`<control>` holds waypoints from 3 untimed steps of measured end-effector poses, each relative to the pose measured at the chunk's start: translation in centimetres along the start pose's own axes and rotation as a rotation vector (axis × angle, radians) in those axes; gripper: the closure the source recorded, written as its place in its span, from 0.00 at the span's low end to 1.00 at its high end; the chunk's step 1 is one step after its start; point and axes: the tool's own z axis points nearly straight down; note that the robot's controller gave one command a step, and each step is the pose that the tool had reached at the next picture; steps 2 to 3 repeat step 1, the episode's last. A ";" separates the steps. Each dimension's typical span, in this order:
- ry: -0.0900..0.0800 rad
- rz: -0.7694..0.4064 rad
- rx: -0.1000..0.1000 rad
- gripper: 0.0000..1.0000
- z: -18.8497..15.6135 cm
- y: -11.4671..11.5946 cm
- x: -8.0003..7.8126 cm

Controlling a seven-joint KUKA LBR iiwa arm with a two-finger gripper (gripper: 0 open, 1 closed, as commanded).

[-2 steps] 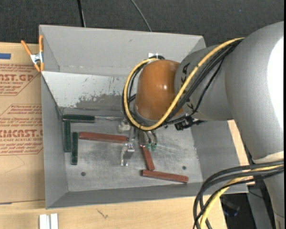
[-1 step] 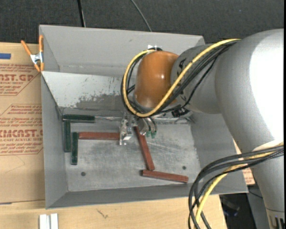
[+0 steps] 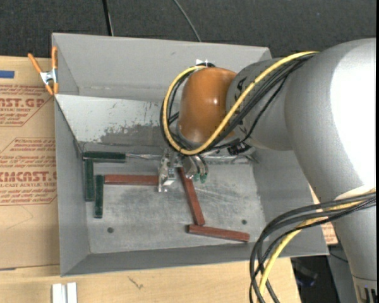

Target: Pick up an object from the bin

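My gripper (image 3: pixel 182 178) is down near the bin floor, about mid-bin, below the orange cover. Its fingers stand apart: a metallic one (image 3: pixel 166 180) on the left, the other to its right. The upper end of a slanted reddish-brown stick (image 3: pixel 194 206) lies between them. A second reddish-brown stick (image 3: pixel 130 179) lies level to the left, its right end at the left finger. A third (image 3: pixel 218 233) lies near the front wall.
Three dark green sticks lie at the left of the bin: one level (image 3: pixel 105 157), two upright (image 3: pixel 88 180) (image 3: pixel 99 196). The arm and its cables cover the bin's right and back part.
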 end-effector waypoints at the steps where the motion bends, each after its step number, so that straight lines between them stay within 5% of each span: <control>1: 0.011 0.041 0.004 1.00 -12.8 -0.5 2.3; 3: 0.011 0.041 0.004 1.00 -12.8 -0.5 2.3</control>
